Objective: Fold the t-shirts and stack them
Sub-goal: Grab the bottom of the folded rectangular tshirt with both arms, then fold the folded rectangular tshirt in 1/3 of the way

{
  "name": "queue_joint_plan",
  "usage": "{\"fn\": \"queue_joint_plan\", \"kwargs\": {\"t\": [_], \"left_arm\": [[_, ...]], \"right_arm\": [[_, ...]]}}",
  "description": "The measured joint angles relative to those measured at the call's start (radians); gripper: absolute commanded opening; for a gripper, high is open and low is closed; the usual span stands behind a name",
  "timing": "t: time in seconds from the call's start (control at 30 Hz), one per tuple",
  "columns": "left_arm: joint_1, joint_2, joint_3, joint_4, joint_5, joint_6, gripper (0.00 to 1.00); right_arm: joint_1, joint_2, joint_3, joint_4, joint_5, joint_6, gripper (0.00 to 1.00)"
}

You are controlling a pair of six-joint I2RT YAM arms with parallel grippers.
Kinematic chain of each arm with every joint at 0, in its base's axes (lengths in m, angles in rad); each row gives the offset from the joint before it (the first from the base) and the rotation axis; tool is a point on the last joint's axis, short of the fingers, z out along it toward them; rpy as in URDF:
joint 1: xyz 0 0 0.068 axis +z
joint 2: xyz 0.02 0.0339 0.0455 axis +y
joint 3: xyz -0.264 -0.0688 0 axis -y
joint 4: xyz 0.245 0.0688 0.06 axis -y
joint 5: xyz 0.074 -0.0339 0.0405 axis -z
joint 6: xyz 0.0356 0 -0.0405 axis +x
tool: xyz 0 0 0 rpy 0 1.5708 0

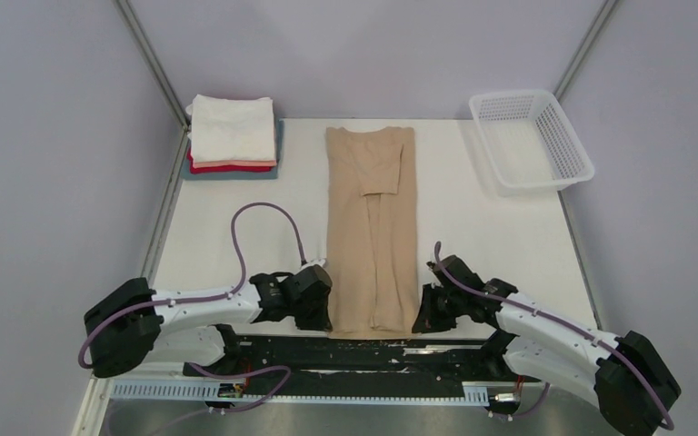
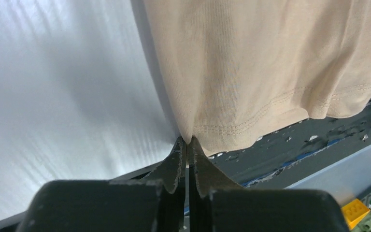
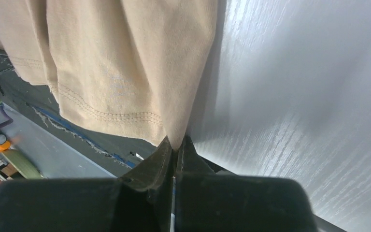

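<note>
The tan t-shirt (image 1: 371, 232) lies lengthwise down the middle of the table, both sides folded in to a narrow strip, a sleeve folded over its upper part. My left gripper (image 1: 325, 320) is shut on the hem's near left corner (image 2: 189, 137). My right gripper (image 1: 421, 320) is shut on the hem's near right corner (image 3: 176, 142). The hem hangs slightly over the table's near edge. A stack of folded t-shirts (image 1: 233, 136) sits at the back left: cream-white on top, pink, red and grey-blue beneath.
A white mesh basket (image 1: 531, 141) stands at the back right. The dark rail (image 1: 354, 354) carrying the arm bases runs along the near edge. Coloured small items (image 2: 362, 210) lie below the table edge in the left wrist view.
</note>
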Motion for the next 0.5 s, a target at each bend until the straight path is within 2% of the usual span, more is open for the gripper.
{"fn": "queue_joint_plan", "kwargs": {"t": [0.3,0.5], "left_arm": [[-0.001,-0.183,-0.095,-0.034,0.026,-0.033,0.0],[0.004,-0.309,-0.098,-0.025,0.019,-0.021,0.0]], "right_arm": [[0.0,-0.15,-0.018,-0.036,-0.056,0.0,0.0],[0.0,-0.185,0.016,-0.074,-0.017,-0.003,0.0]]}}
